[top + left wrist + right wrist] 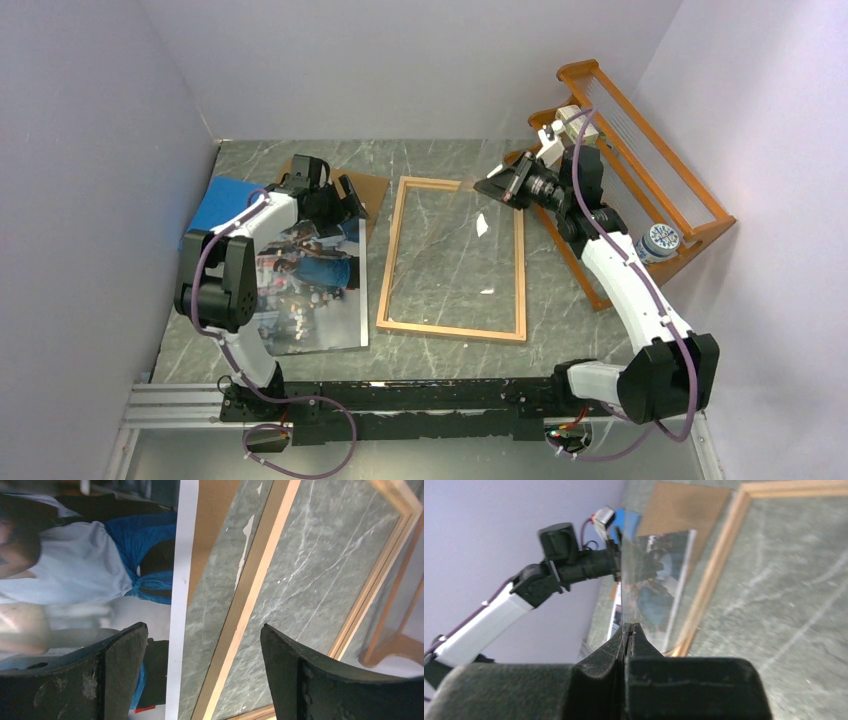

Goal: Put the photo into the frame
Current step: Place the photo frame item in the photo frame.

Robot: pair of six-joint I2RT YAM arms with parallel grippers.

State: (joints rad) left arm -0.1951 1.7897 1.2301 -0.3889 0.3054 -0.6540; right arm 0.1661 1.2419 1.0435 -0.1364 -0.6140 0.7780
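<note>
Right gripper (628, 630) is pinched shut on a clear pane (651, 580) near the frame's (385, 270) far right corner; left gripper (202, 630) gapes wide, empty, over the photo's (310, 280) far right edge

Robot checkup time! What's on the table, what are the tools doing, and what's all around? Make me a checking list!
Surface: grey marbled table with a few white marks.
Job's things: photo lies picture-up at the left; frame lies flat in the middle, with no photo in it.
Clutter: blue sheet and brown board show past the photo's far end; orange rack at the right, with a small blue-and-white jar at it.
Tools: left tool is open above the photo's right edge; right tool is shut on a thin clear sheet near the frame's far right corner.
Cables: purple cables run along both arms.
Surroundings: pale walls on three sides.
</note>
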